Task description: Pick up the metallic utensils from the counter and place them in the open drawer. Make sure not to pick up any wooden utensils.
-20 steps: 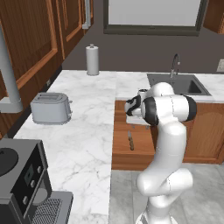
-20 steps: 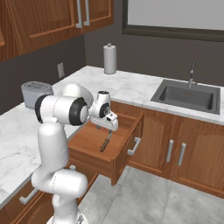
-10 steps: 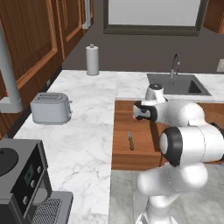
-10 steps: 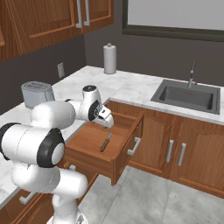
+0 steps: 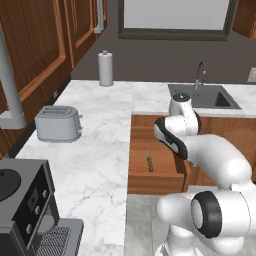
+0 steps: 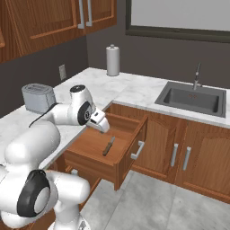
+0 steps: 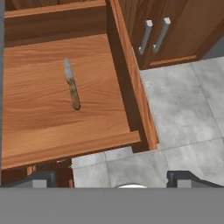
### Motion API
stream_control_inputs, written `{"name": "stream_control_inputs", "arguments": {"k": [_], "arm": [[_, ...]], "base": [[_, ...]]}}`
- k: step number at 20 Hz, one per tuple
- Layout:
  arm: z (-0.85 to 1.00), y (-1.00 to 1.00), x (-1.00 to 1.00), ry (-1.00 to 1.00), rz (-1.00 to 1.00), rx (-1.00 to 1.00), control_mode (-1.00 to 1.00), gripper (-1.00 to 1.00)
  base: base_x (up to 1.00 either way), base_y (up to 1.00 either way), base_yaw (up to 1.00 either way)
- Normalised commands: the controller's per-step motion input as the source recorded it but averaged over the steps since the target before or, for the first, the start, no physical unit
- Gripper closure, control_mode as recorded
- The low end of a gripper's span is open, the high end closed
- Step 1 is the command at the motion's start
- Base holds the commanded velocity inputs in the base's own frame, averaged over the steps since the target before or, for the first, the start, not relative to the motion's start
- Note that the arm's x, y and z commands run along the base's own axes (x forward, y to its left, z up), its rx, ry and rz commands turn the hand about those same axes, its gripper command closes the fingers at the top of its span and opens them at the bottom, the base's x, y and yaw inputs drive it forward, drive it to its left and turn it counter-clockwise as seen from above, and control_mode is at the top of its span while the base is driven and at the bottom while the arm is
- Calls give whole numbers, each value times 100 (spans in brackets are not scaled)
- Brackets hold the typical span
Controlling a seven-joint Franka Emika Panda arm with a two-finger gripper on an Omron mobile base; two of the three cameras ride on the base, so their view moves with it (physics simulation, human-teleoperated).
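The drawer (image 7: 57, 127) stood pulled out w/ one metallic utensil already inside: a small knife (image 7: 72, 89), grey blade and dark brown handle, lying flat on the wood-grain bottom, roughly mid-tray and clear of the sides; it also showed in the left base view (image 5: 149, 160) and the right base view (image 6: 108, 146). So one of the two metal pieces looked done. The gripper (image 7: 113, 179) was over the drawer, looking down into it and past it at the grey floor tiles (image 7: 183, 113) and the cabinet doors (image 7: 175, 30) w/ metal handles; its two dark tips sat far apart at the bottom of the hand view w/ nothing between them, i.e. jaws wide and empty. In the base views the hand (image 6: 98, 121) hung high above the drawer, toward its near side, arm folded over it. The other metal piece, the all-grey spoon, I couldn't pick out on the counter (image 5: 100, 150) in these views, nor the wooden utensils; the marble stretch in sight carried a toaster (image 5: 58, 123), a paper-towel roll (image 5: 105, 68) and a coffee machine (image 5: 25, 200) at the near end. The sink (image 5: 202, 96) sat on the far right top. Judgement: approx. half done; left to do is find the spoon, grab it, drop it in the drawer next to the knife, and leave the wooden spoons alone. Where the spoon lay couldn't be told from here.
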Motion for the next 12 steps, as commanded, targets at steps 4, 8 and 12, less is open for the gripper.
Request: {"name": "stream_control_inputs", "arguments": {"k": [4, 8, 12], "arm": [[62, 0, -59, 6, -3, 15, -100, -100], [-4, 0, -70, -11, 4, 1, -100, -100], [-12, 0, -16, 1, 4, -4, -100, -100]], "base": [[0, 0, 0], [0, 0, 0], [0, 0, 0]]}}
